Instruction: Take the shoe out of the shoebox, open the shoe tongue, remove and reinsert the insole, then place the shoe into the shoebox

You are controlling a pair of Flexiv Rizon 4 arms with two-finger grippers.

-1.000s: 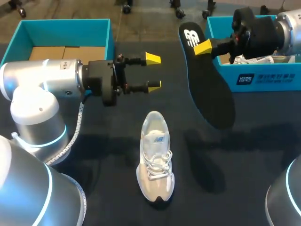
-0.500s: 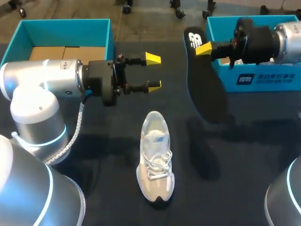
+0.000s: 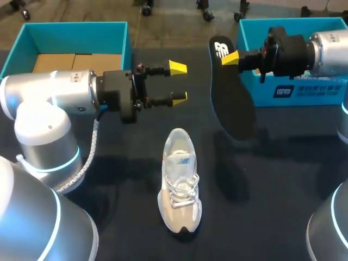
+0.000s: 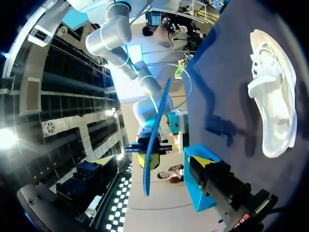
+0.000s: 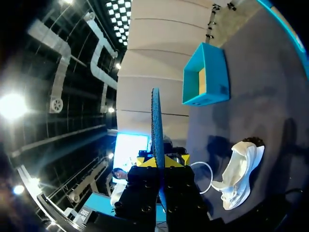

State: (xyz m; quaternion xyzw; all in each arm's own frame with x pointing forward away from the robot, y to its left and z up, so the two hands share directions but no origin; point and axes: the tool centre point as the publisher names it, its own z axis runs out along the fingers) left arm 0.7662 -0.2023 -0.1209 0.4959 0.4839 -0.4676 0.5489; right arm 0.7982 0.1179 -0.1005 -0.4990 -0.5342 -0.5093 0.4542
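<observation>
A white sneaker lies on the dark table, toe toward me. Its black insole hangs in the air to the shoe's upper right, with my right gripper shut on its heel end. The right wrist view shows the insole edge-on between my right gripper's yellow tips, with the sneaker off to one side on the table. My left gripper stands open and empty beyond the shoe's heel. From the left wrist, the sneaker and the held insole both show.
The teal shoebox, with white paper inside, stands at the back right behind my right arm. Another teal box with a cardboard floor stands at the back left. Dark table lies bare around the shoe.
My right arm has turned the insole, whose free end has swung left and back from the table's right side. The left arm and the shoe have stayed put.
</observation>
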